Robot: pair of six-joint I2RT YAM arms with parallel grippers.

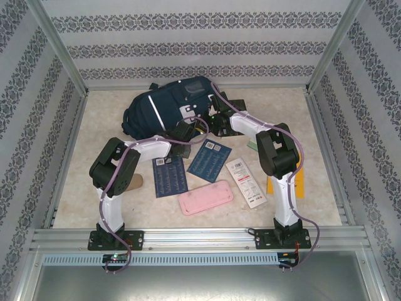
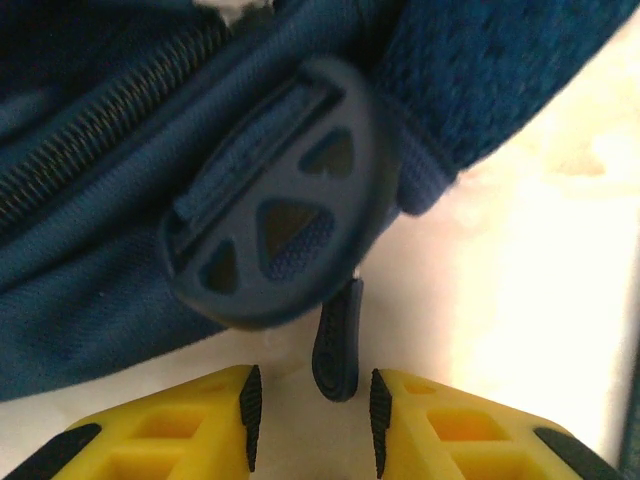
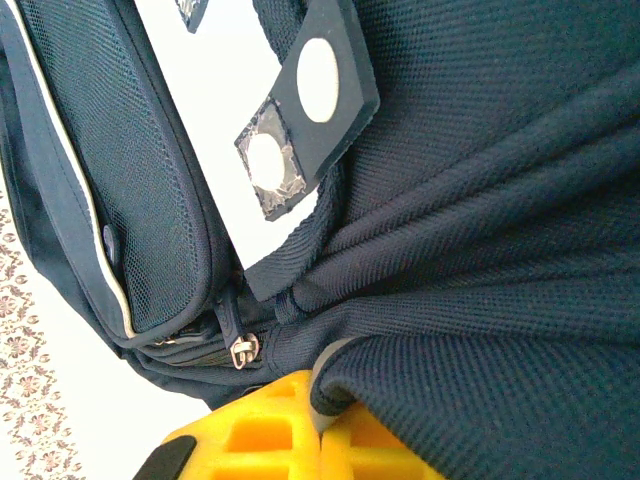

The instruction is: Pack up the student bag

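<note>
My left gripper (image 2: 312, 405) stands apart, the dark slim zipper pull (image 2: 337, 345) hanging between its pads, long axis 12 to 6. The navy blue fabric student bag (image 1: 164, 108) lies at 12 o'clock. My right gripper (image 3: 322, 420) is clamped on a fold of its cloth.

No text can be read anywhere.

Top view:
- nearer blue card (image 1: 170, 175): rows of fine white print, with a small white label at its far edge. All too small to read.
- farther blue card (image 1: 209, 160): the same layout, also illegible.
- white strip card (image 1: 245, 182): red and black markings (one block looks barcode-like), unreadable.

Right wrist view:
- student bag (image 3: 480, 200): its round white patches (image 3: 318, 78) are blank.
</note>
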